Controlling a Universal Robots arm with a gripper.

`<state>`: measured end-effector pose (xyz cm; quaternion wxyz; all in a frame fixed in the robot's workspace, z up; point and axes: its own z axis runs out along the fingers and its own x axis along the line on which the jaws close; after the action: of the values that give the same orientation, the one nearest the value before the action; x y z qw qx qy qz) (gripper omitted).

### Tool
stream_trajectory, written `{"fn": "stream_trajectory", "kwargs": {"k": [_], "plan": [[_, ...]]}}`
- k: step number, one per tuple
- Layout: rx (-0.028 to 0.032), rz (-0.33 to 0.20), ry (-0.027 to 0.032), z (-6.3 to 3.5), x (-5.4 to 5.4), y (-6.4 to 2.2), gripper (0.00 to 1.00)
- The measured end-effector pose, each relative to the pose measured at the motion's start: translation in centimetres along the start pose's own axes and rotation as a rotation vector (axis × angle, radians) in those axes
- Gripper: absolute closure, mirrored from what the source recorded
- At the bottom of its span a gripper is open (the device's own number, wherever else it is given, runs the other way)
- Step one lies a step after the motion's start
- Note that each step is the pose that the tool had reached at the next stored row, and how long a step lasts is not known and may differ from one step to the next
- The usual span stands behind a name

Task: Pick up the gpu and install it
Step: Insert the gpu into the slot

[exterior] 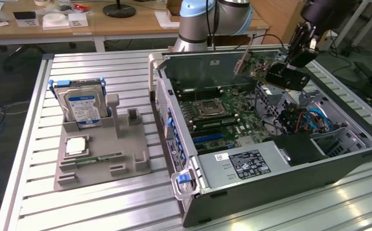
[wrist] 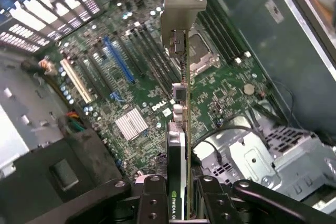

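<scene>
The gpu (exterior: 257, 60) (wrist: 180, 95) is gripped edge-on between the fingers (wrist: 152, 203) of the gripper (exterior: 282, 72) (wrist: 184, 205). The fingers are closed narrowly on one end of the card, and the silvery bracket (wrist: 181, 3) is carried at the end farthest from the gripper. Well apart from the gripper, toward the exterior view's left, a hard drive (exterior: 83, 108) is stood upright in a gray holder (exterior: 102, 166) on the slatted table (exterior: 109, 207). A square chip (exterior: 75, 146) and a green memory stick (exterior: 96, 158) are laid in the same holder, just in front of the drive. Nearer the gripper, an open computer case (exterior: 270, 187) is laid on its side, and its motherboard (exterior: 218, 110) (wrist: 142, 77) is seen beneath the held card. Blue cables (exterior: 314, 118) are bundled inside the case below the gripper, toward the exterior view's right.
</scene>
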<state>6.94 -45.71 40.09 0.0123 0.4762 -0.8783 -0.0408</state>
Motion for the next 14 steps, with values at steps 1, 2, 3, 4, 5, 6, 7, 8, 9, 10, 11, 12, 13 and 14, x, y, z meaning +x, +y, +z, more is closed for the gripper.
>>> {"fn": "stream_trajectory", "kwargs": {"k": [1,2,3,4,5,6,7,8,9,10,11,12,13,14], "plan": [[-0.0002,-0.017,0.0016,0.00,0.01,0.00,0.73],[-0.0002,-0.017,0.0015,0.00,0.00,0.00,0.73],[-0.0003,-0.017,0.0014,0.01,0.00,0.00,0.73],[-0.0003,-0.017,0.0015,0.00,0.00,0.00,0.73],[-0.0003,-0.017,0.0015,0.01,0.00,0.00,0.73],[-0.0003,-0.017,0.0014,0.01,0.00,0.00,0.73],[-0.0003,-0.017,0.0014,0.01,0.00,0.00,0.73],[-0.0003,-0.017,0.0015,0.01,0.00,0.00,0.73],[-0.0003,-0.017,0.0015,0.00,0.00,0.00,0.73],[-0.0003,-0.018,0.0015,0.01,0.00,0.00,0.73],[-0.0003,-0.022,0.0018,0.01,0.00,0.00,0.73],[-0.0006,-0.032,0.0025,0.03,0.00,0.00,0.73],[-0.0008,-0.045,0.0036,0.04,0.00,0.00,0.73],[-0.0010,-0.060,0.0049,0.05,0.00,0.00,0.73]]}}
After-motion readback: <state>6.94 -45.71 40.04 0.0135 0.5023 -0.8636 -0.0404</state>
